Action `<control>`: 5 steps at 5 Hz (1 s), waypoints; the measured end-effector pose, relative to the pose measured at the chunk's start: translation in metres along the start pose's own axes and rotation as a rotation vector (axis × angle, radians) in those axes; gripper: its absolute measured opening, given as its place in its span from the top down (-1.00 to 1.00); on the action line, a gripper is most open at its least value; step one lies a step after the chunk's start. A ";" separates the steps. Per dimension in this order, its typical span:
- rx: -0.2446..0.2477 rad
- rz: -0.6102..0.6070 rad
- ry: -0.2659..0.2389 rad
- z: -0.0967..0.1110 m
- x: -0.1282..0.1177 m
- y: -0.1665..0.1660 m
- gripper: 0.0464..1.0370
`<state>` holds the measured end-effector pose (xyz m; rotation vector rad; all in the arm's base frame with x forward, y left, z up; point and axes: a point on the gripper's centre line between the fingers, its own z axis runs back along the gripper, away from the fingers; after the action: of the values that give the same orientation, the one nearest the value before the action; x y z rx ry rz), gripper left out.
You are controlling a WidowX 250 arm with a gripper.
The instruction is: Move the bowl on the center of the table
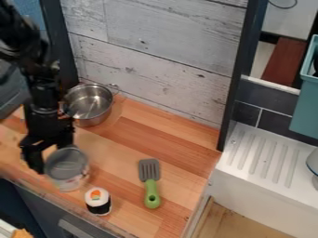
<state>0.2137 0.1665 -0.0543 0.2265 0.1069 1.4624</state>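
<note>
Since the tool [53,157] is right at the grey bowl [66,168], the step in hand looks like pushing it or letting go of it; I cannot tell whether the tool is apart, together or clamped on it. The bowl sits toward the front-left of the table [118,148], beside the sushi roll [98,201]. Next calls for at most a little further push, short of the spatula [149,181], then backing off the bowl.

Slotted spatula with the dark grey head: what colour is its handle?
The handle is light green, best seen in the camera view.
</note>
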 end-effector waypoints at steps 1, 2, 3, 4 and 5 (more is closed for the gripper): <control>-0.027 -0.022 0.017 0.005 -0.019 -0.004 -0.92; -0.021 -0.035 0.018 0.006 -0.031 -0.004 -0.92; -0.021 -0.031 -0.020 0.013 -0.037 -0.005 -0.92; -0.001 -0.035 -0.051 0.016 -0.032 -0.001 -0.92; -0.020 0.026 -0.111 0.040 -0.023 0.005 -0.92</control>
<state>0.2148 0.1405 -0.0154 0.2930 -0.0009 1.4728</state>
